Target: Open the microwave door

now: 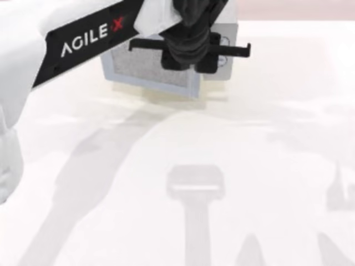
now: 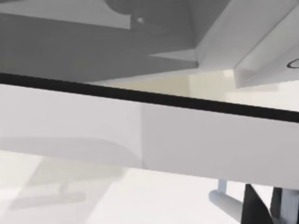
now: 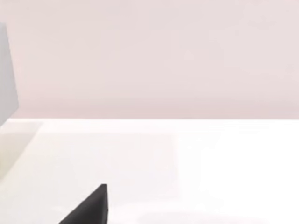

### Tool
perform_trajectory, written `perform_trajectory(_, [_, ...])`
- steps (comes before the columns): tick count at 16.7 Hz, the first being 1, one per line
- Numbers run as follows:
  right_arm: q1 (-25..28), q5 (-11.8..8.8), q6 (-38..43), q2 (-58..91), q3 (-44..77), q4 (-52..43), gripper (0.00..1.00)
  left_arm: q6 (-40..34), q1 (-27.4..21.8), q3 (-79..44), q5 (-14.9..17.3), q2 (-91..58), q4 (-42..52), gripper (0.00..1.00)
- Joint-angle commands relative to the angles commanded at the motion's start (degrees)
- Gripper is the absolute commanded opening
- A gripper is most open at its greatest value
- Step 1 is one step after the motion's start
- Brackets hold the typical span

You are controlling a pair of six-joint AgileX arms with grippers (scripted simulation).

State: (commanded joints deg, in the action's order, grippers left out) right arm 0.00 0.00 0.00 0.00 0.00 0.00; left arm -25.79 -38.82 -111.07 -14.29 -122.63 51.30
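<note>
Microwave sits at upper centre of the top view on the pale desk, its door with speckled window facing down-frame. Left end effector hangs over the door's handle side by the knobs; finger spread cannot be told. Right arm out of the top view.

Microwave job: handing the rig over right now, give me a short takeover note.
Left claw: over the front of the small light grey boxy microwave at the far side of the table, near the door's handle edge. Whether its fingers are open or shut cannot be seen.
Right claw: parked, out of the top view; only a dark tip shows in the right wrist view, over bare table.
Flat light grey microwave door with speckled grey window: appears to stand slightly ajar, with a pale gap visible in the left wrist view.
Done: left arm reached the door.
Left: swing the door fully open.
</note>
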Motion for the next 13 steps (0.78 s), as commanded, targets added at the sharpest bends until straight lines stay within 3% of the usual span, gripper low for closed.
perform_trajectory(6, [0.0, 0.0, 0.0, 0.0, 0.0, 0.0, 1.0, -0.08, -0.37, 0.09, 0.37, 0.0, -0.13, 0.0])
perform_trajectory(13, [0.0, 0.0, 0.0, 0.0, 0.0, 0.0, 1.0, 4.98, 0.58, 7.55, 2.56, 4.96, -3.92, 0.0])
